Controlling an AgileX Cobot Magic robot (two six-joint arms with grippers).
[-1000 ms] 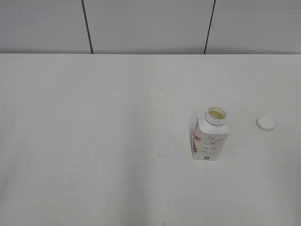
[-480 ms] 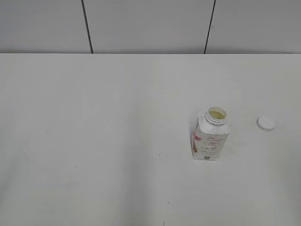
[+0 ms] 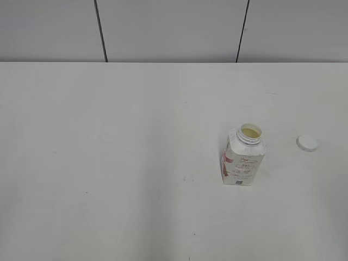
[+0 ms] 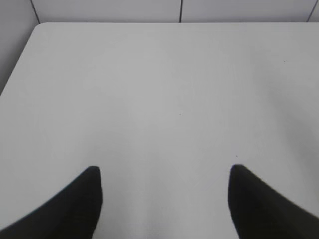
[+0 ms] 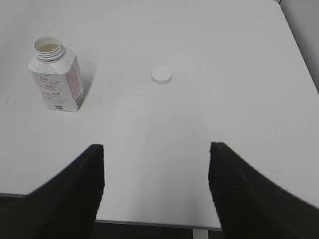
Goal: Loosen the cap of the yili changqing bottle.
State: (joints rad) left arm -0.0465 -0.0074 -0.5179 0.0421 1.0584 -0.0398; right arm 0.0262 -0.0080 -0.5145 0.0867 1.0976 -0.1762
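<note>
The yili changqing bottle (image 3: 243, 157) stands upright on the white table, right of the middle, its neck open with pale liquid inside. It also shows in the right wrist view (image 5: 56, 75). The cap (image 3: 307, 143) lies flat on the table to the bottle's right, apart from it; it also shows in the right wrist view (image 5: 161, 75). My right gripper (image 5: 157, 149) is open and empty, over the table's front edge, well back from both. My left gripper (image 4: 164, 172) is open and empty over bare table. Neither gripper shows in the exterior view.
The white table (image 3: 109, 163) runs back to a grey panelled wall (image 3: 168, 27). The table's left edge and rounded far corner show in the left wrist view (image 4: 35, 30). The table's front edge shows in the right wrist view (image 5: 149, 224).
</note>
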